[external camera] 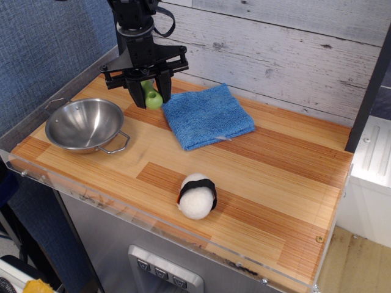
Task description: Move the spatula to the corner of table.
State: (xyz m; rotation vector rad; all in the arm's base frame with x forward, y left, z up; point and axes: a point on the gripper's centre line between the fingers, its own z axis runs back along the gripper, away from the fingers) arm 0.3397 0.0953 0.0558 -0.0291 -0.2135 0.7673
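My gripper (151, 97) is shut on the spatula (152, 97). Only its lime-green handle with the hole at its end shows between the fingers; the grey head is hidden by the gripper. The gripper hangs low over the far left part of the striped wood tabletop (256, 165), just left of the blue cloth (208, 116). The far left corner of table (119, 72) lies just behind it, at the black upright post (127, 43).
A steel bowl with two handles (85, 125) stands at the left front. A white sushi toy with a black band (197, 195) lies near the front edge. A clear acrylic rim (153, 226) runs along the table's front. A second black post (369, 85) stands at the right.
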